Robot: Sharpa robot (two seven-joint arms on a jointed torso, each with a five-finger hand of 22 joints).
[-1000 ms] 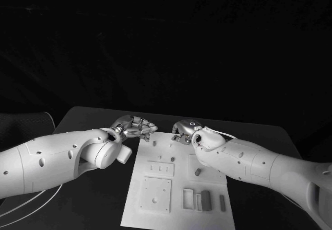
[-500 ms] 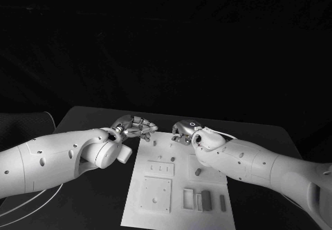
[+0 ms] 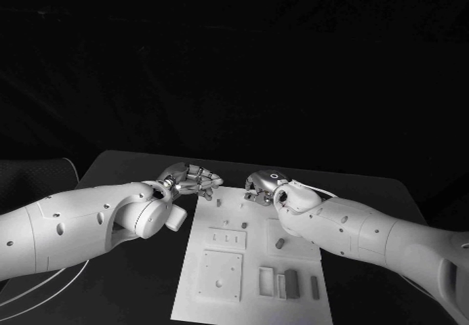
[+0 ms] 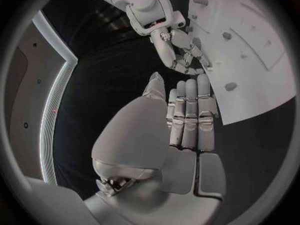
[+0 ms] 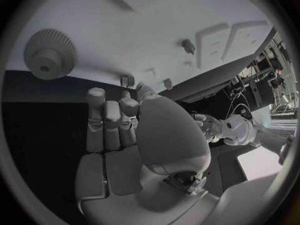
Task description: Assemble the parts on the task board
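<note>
While both arms reach in over the black table (image 3: pixel 127 169), the white task board (image 3: pixel 254 271) lies lengthwise down the middle, running from the near edge of the scene up to the two hands at its far end. The left hand (image 3: pixel 190 180) hangs over the board's far left corner, its fingers (image 4: pixel 187 110) straight and pressed side by side, with nothing between them; in the left wrist view their tips reach just over the board's edge. The right hand (image 3: pixel 262 186) sits over the far end of the board, a little right of its middle, fingers (image 5: pixel 103 120) bent inward; I cannot tell from these pictures whether anything is pinched in them. In the right wrist view a toothed gear (image 5: pixel 49 55) stands on the board near its edge, just beyond the right fingertips and apart from them, and a small peg (image 5: pixel 187 46) stands farther in on the white surface. Between the two hands a narrow strip of the board's far end shows, with two small pegs just nearer than the fingertips. Nearer along the board, a small dark part (image 3: pixel 280 242) lies right of the middle, and another dark upright part (image 3: pixel 291 283) stands among the slots at the near end, beside a raised square plate (image 3: pixel 220 274) on the left. Bare black table shows left of the board under the left forearm, and along the board's right edge near the table's far right corner.
</note>
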